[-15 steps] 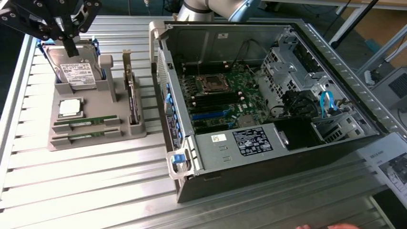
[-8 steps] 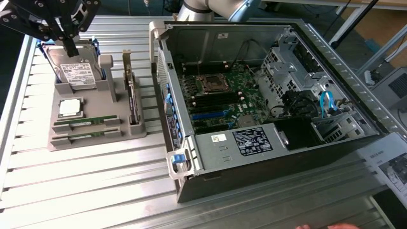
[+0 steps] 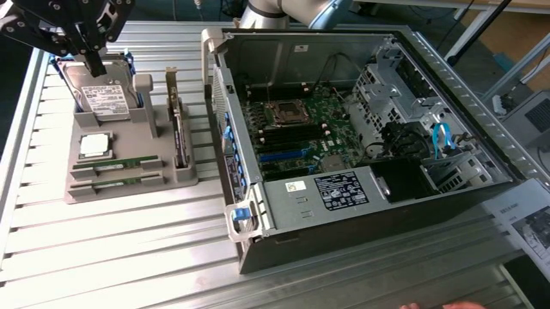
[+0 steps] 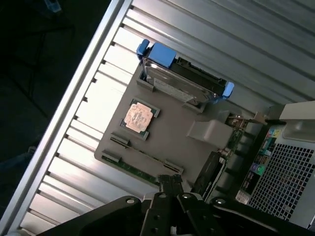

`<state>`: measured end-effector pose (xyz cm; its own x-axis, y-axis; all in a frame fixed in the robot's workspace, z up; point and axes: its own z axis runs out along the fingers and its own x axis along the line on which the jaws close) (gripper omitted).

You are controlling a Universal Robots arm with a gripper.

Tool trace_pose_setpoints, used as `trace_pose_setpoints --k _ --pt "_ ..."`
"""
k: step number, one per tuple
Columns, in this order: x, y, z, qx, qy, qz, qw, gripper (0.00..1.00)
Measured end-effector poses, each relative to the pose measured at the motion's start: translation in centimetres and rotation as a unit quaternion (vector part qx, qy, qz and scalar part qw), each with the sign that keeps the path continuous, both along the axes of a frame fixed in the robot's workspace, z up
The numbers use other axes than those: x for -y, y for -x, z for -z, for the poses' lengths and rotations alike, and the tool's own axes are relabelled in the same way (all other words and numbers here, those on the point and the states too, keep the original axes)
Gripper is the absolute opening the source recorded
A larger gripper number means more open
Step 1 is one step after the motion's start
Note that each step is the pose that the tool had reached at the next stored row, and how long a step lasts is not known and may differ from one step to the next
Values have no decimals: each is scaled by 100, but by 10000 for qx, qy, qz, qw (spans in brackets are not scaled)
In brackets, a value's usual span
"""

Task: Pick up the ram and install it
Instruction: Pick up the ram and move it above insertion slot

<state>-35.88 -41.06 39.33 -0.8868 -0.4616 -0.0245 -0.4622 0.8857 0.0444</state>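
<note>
Your gripper (image 3: pixel 94 67), fingers together and empty, hangs above the grey holder (image 3: pixel 131 143).
The ram (image 3: pixel 116 163) lies slotted along the holder's edge opposite the hard drive (image 3: pixel 104 96), near the open computer case (image 3: pixel 284 51).

On the slatted metal table (image 3: pixel 129 251), a grey holder (image 3: pixel 129 145) carrying an upright hard drive (image 3: pixel 103 96) with blue rails, a flat square processor (image 3: pixel 94 145) and an expansion card (image 3: pixel 179 132) on edge. Just beside, toward the exterior view's right, an open computer case (image 3: pixel 284 209) showing motherboard (image 3: pixel 322 129) and blue cable (image 3: pixel 441 140).
</note>
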Motion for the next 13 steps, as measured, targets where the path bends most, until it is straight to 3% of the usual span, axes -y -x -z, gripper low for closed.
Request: trace_pose_setpoints --k 7,13 --pt "0 0 0 0 0 -362 9993 10" --pt "0 0 0 0 0 -700 9976 10"
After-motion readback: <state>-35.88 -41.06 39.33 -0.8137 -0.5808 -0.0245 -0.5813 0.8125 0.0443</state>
